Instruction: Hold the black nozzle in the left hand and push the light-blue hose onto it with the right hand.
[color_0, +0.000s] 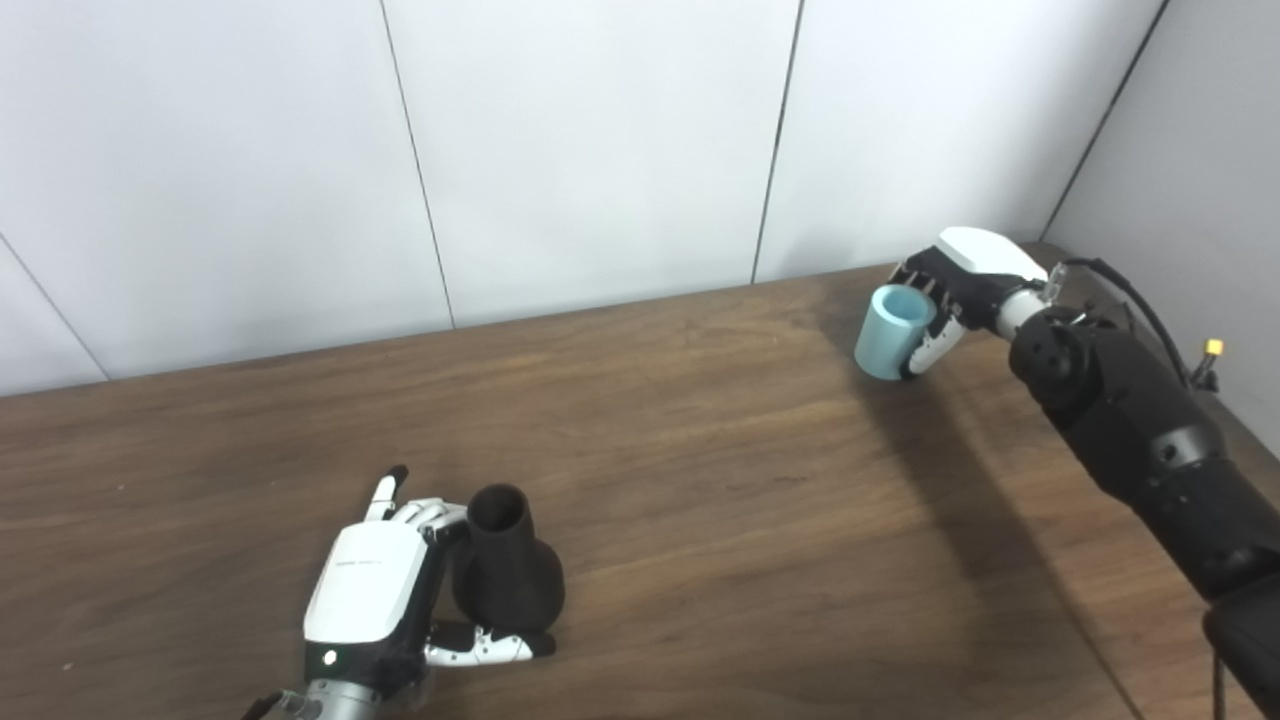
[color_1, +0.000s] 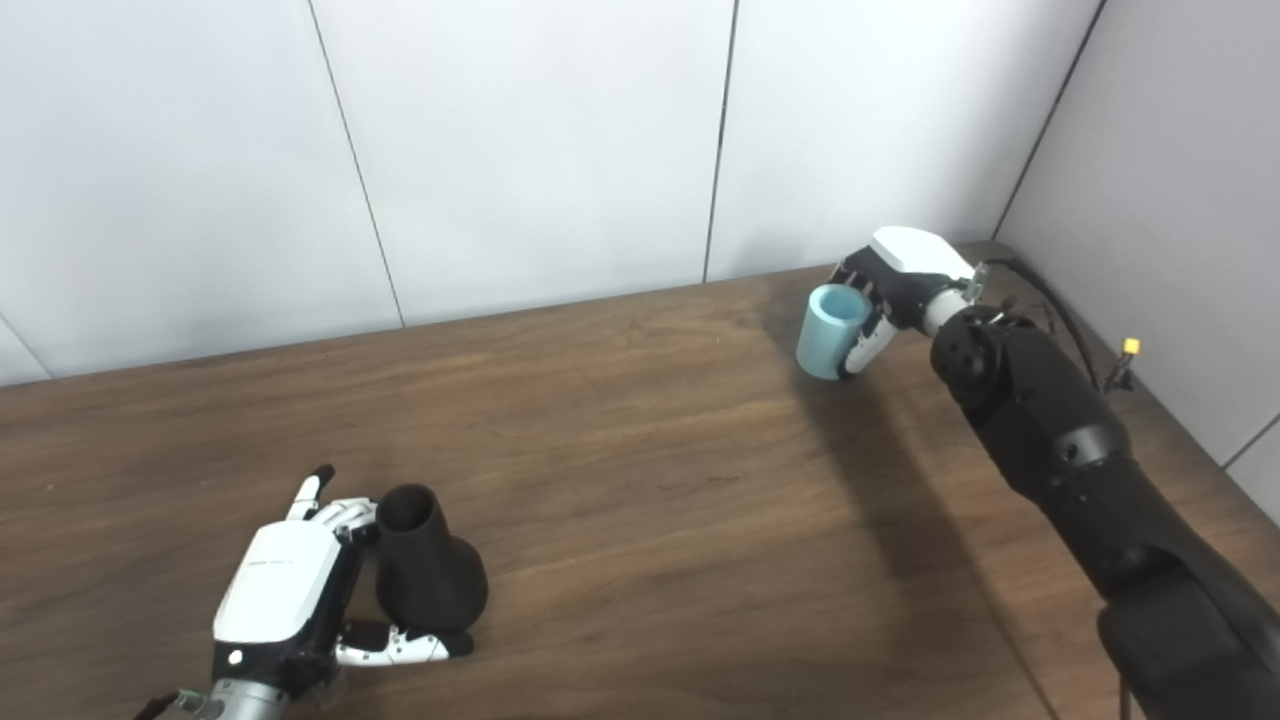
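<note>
Spanning a white-panelled corner, wooden table (color_0: 700, 480)

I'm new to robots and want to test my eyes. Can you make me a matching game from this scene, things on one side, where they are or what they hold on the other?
Things:
1. nozzle
2. hose
3. left hand
4. right hand

Descriptions:
A. light blue, at the table's far right
B. black, upright at the near left
C. fingers around the blue piece
D. fingers beside the black piece

Pairs: 1-B, 2-A, 3-D, 4-C
</note>
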